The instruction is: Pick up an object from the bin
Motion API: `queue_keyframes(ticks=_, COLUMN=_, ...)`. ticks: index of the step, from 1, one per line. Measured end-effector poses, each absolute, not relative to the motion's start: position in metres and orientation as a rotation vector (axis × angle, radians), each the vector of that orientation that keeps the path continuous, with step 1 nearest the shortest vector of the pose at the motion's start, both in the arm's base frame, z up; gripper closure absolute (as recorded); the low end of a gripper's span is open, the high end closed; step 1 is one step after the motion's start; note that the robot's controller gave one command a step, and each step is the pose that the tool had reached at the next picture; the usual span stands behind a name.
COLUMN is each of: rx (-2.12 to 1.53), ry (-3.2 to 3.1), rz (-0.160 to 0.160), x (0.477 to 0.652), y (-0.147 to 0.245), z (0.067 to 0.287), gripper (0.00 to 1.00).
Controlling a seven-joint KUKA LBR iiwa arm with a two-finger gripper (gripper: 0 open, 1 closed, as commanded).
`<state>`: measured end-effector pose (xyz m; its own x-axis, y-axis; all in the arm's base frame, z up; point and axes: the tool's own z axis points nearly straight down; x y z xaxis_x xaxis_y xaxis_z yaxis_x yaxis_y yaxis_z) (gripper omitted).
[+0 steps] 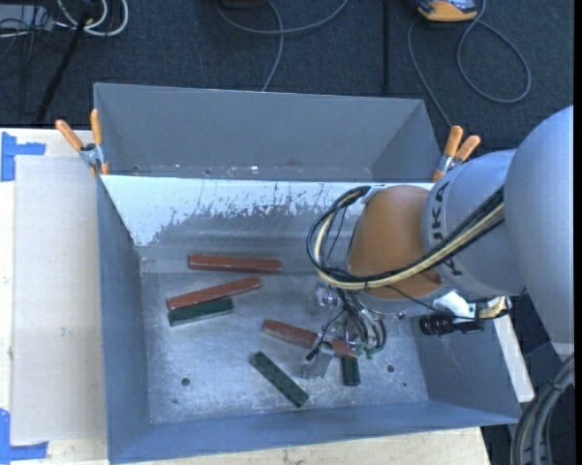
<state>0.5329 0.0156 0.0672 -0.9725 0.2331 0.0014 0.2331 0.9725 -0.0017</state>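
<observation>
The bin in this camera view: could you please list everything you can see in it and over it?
Grey metal bin: one, grey, middle of the view.
Reddish-brown flat bars: three, reddish-brown; one at the back left of the floor, one tilted just in front of it, one mid-floor with its right end by the hand.
Dark green flat bars: three, dark green; one against the tilted brown bar's front edge, one diagonal near the front, one short piece just in front of the hand.
Robot arm: one, grey with an orange cover and cables, reaching in from the right.
Hand: one, low over the right-centre floor.
</observation>
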Motion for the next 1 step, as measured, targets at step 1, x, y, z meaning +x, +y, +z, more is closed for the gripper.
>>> queue_keyframes(ticks=1, rx=-0.363, ry=-3.121, rz=0.001, x=0.5334, y=0.0171, z=0.0696, gripper=1.00)
